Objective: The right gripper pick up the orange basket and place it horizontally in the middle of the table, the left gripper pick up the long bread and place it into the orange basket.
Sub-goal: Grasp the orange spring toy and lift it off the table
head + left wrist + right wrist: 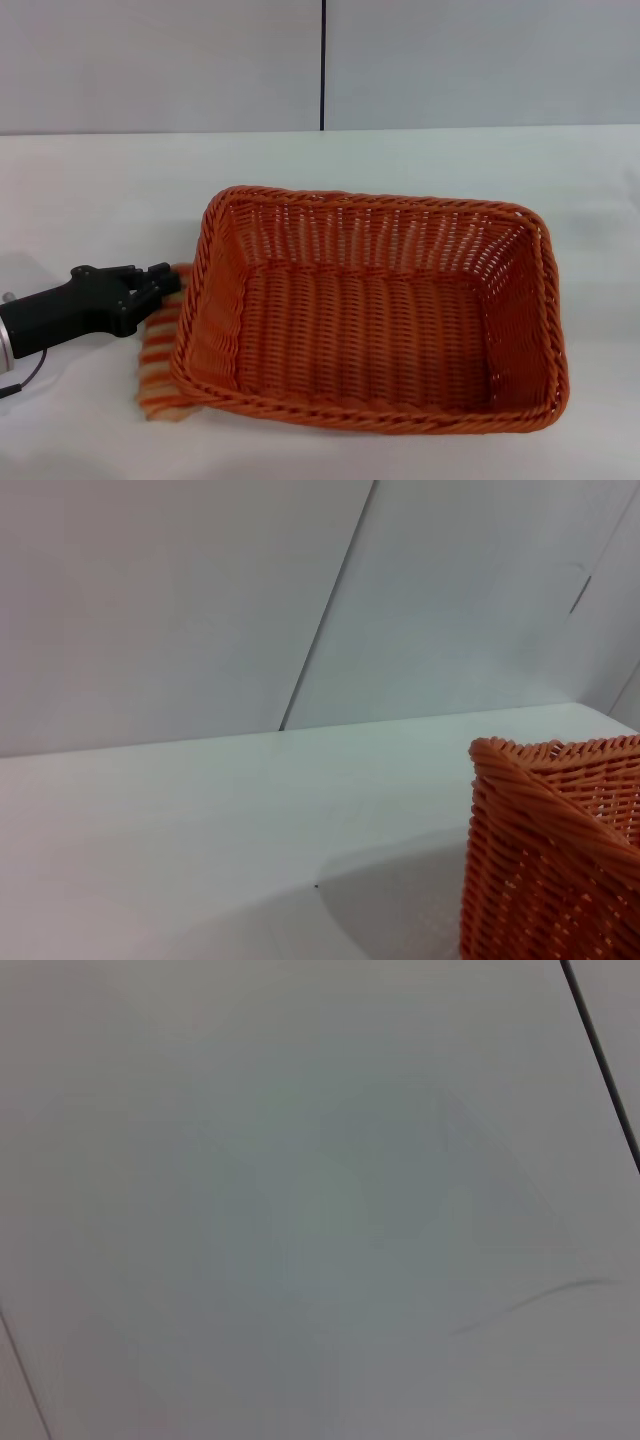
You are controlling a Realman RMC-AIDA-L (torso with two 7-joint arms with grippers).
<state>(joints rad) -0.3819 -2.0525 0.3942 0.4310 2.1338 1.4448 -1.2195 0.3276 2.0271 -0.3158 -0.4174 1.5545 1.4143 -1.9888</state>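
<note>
The orange basket (370, 310) lies flat and lengthwise across the middle of the white table (100, 190), open side up and with nothing inside. The long bread (160, 360), tan with orange stripes, lies on the table against the basket's left wall, partly tucked under the braided rim. My left gripper (160, 285) reaches in from the left edge and sits at the bread's far end, right beside the basket's left rim. The left wrist view shows one corner of the basket (555, 850) close by. My right gripper is out of view; its wrist view shows only a plain grey surface.
A grey wall (160, 60) with a dark vertical seam (323, 60) rises behind the table. Bare white tabletop stretches behind the basket and to its right (600, 200). A thin cable (30, 375) hangs under the left arm.
</note>
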